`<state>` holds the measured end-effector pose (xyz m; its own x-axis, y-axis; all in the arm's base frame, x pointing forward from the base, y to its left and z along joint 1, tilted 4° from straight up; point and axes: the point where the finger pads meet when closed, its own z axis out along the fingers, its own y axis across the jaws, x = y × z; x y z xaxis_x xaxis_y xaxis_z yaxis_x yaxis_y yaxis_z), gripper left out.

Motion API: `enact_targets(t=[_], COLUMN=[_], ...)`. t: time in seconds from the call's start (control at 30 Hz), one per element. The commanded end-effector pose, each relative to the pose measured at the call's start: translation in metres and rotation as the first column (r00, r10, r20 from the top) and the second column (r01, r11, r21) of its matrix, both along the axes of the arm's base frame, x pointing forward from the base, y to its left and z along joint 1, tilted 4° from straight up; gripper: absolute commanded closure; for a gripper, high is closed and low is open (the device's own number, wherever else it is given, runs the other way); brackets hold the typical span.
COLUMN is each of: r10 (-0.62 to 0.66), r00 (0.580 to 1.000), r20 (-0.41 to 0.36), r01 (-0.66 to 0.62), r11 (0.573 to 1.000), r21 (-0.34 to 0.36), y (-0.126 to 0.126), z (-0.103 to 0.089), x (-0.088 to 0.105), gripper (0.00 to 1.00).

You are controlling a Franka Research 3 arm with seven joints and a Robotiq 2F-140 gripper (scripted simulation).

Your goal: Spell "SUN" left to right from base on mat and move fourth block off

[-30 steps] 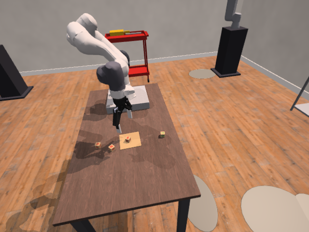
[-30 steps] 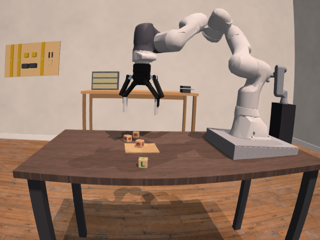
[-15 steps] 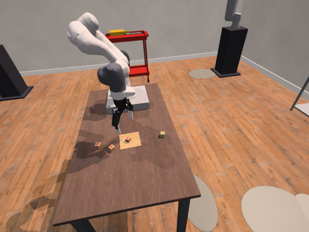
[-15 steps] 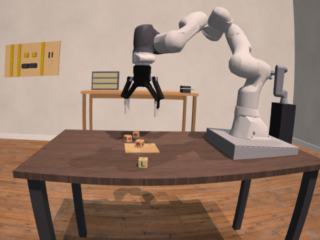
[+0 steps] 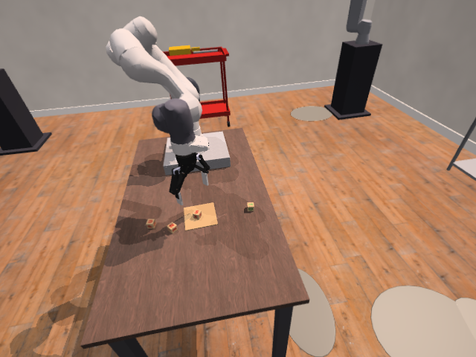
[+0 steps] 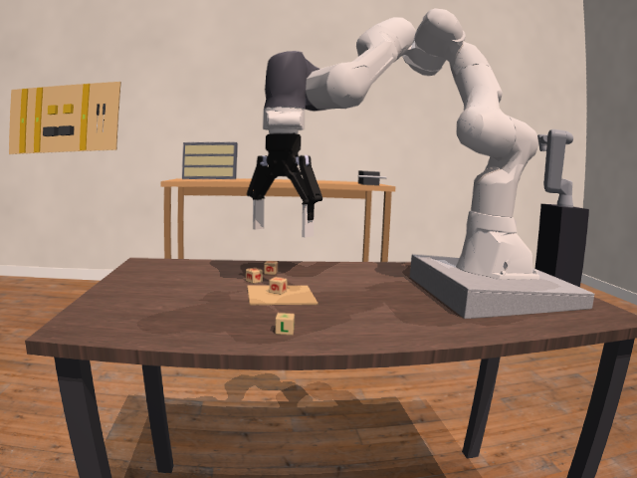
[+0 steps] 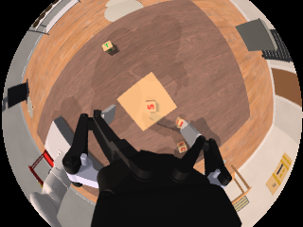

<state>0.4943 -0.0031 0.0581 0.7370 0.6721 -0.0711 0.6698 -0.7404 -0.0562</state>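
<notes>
Nearest the exterior camera is the near edge of the dark wooden table (image 5: 192, 288) (image 6: 205, 334) (image 7: 204, 71); places below are given as seen from that side. Just inside this edge stands the green-lettered block (image 5: 251, 207) (image 6: 284, 324) (image 7: 108, 46), off the mat, with a green L on its near side face. Beyond it, the tan mat (image 5: 205, 222) (image 6: 296, 298) (image 7: 138, 96) lies flat on the table. Block S (image 5: 197, 214) (image 6: 278, 285) (image 7: 151, 106) rests on the mat, toward its far side, with a red S on its top face. Two further red-lettered blocks are located past the mat: the left block (image 5: 172, 227) (image 6: 253, 275) (image 7: 180, 123) and the farthest block (image 5: 150, 223) (image 6: 270, 267) (image 7: 182, 147), both on the table and apart from each other; their top letters are too small to confirm. Only one block occupies the mat, so the three-block row is incomplete. The gripper (image 5: 193, 189) (image 6: 282, 228) (image 7: 150, 119) is positioned above the table, pointing downward, in the released state: fingers fully spread, nothing grasped. At right, the robot arm (image 5: 143, 69) (image 6: 489, 133) (image 7: 44, 200) is mounted on a grey base slab (image 5: 222, 140) (image 6: 565, 303) (image 7: 59, 132).

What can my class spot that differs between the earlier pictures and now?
The gripper has come down slightly and turned a little about its upright axis. Nothing was taken hold of or let go; its fingers remain wide apart. The S block, L block and mat stayed put.
</notes>
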Motion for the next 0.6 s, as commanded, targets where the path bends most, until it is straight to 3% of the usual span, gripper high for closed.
enact_targets(t=[0.0, 0.33, 0.57], r10=[-0.138, -0.258, -0.383], r00=[0.99, 0.966, 0.924], r20=[0.004, 0.003, 0.005], r01=[0.138, 0.258, 0.383], r11=[0.99, 0.966, 0.923], r21=[-0.001, -0.012, -0.024], y=[0.003, 0.0036, 0.0039], z=[-0.0012, -0.0044, -0.0076], x=[0.001, 0.0002, -0.0003], gripper=[0.0, 0.0, 0.0])
